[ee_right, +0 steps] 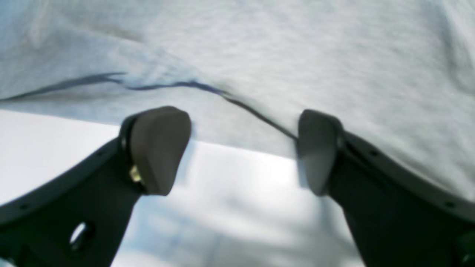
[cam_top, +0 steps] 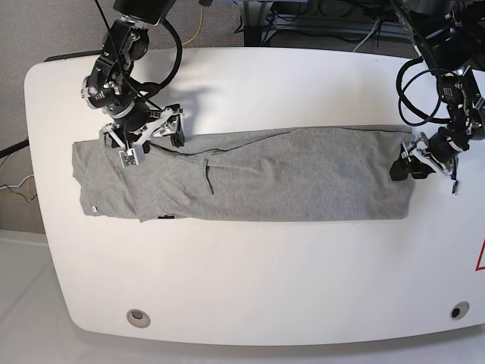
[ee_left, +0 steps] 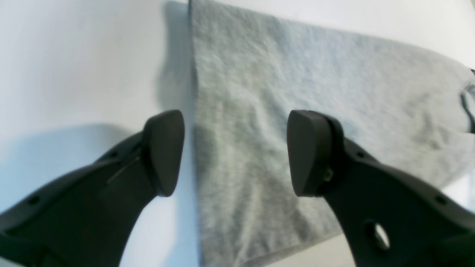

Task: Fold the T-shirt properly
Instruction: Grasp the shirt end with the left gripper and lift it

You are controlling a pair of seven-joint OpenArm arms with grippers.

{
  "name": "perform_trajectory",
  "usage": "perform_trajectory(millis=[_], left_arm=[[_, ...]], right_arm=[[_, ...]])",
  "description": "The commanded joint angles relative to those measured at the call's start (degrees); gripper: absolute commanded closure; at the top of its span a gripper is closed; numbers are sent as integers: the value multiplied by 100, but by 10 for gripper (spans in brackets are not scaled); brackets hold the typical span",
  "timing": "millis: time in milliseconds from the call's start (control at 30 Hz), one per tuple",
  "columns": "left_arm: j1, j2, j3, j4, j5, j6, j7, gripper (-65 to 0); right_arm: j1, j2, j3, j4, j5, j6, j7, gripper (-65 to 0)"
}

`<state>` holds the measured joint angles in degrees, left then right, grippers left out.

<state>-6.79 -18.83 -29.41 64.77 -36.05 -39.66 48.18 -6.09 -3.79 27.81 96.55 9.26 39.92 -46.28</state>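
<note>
The heather-grey T-shirt [cam_top: 288, 174] lies on the white table [cam_top: 250, 280] as a long flat strip running left to right, with a small white tag [cam_top: 91, 209] at its left end. My left gripper [cam_top: 424, 174] is open at the strip's right end. In the left wrist view the left gripper [ee_left: 235, 152] straddles the shirt [ee_left: 297, 81] edge, one finger over bare table and one over cloth. My right gripper [cam_top: 144, 135] is open over the strip's upper left edge. In the right wrist view the right gripper [ee_right: 243, 148] hangs over the cloth [ee_right: 297, 55] edge and a dark seam line [ee_right: 167, 86].
The table has rounded corners and two small round holes near its front edge [cam_top: 137, 317] [cam_top: 458, 311]. Cables [cam_top: 303, 23] and equipment sit behind the far edge. A red marking [cam_top: 480, 258] shows at the right border.
</note>
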Motion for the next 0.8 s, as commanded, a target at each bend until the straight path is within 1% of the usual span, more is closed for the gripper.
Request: perform_trajectory(millis=[0, 500, 567, 767], left_arm=[[-91, -97, 36, -16, -189, -34, -56, -396], [0, -65, -163, 17, -192, -34, 25, -400], [-7, 33, -196, 58, -177, -34, 147, -402], [18, 288, -195, 146, -185, -34, 239, -399]], right_arm=[[43, 34, 22, 112, 72, 8, 120, -476], [67, 28, -21, 158, 90, 8, 108, -474], [79, 37, 14, 209, 79, 8, 84, -475], [83, 40, 21, 223, 81, 8, 73, -473]])
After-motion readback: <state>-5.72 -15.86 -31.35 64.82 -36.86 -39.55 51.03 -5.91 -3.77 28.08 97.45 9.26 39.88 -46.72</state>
